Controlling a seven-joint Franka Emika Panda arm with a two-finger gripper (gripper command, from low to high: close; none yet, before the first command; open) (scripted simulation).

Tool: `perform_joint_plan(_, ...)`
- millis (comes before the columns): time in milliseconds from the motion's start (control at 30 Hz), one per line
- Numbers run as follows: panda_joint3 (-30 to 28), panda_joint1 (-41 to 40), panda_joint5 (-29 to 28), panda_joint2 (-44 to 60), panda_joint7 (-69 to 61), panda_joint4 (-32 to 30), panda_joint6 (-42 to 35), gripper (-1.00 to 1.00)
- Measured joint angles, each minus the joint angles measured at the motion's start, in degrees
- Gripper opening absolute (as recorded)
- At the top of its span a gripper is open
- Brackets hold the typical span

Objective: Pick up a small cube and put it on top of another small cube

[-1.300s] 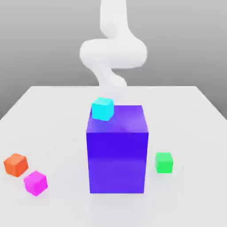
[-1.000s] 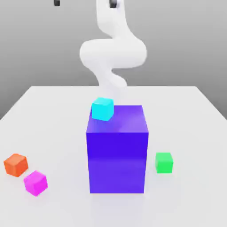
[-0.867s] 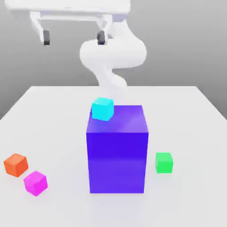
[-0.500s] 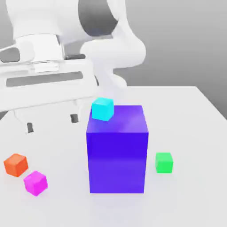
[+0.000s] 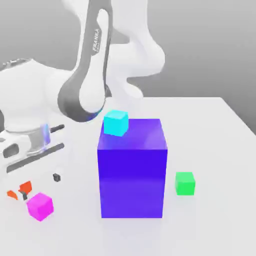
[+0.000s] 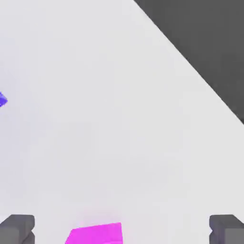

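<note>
Magenta cube (image 6: 95, 233) seemingly between spread fingers (image 6: 18, 228), untouched.

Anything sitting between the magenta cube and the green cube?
Yes: in the exterior view the big purple-blue block stands between the magenta cube and the green cube.

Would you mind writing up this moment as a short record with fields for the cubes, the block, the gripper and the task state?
gripper: open, hovering above the table, holding nothing
small magenta-pink cube: on the white table, toward the exterior view's left; in the hand view between the two fingertips' lines
small orange cube: partly hidden behind the hand
small bright green cube: on the table, to the exterior view's right of the block
big purple-blue block: centre
small cyan cube: at the block's top corner
task state: nothing placed by the gripper yet
</note>
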Motion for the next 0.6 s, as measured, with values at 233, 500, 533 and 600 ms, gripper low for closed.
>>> perform_joint_plan(233, 7.57, -7.63, 8.41, 9.1, -11.34, 1.1, 5.79, 0.0)
perform_joint_plan(500, 14.8, -13.44, 15.49, 14.24, -16.8, 2.78, 8.96, -1.0)
perform_joint_plan(533, 14.8, -13.44, 15.51, 14.23, -16.81, 2.78, 8.91, -1.0)
perform_joint_plan(600, 14.72, -13.36, 15.49, 14.21, -16.8, 2.77, 8.92, -1.0)
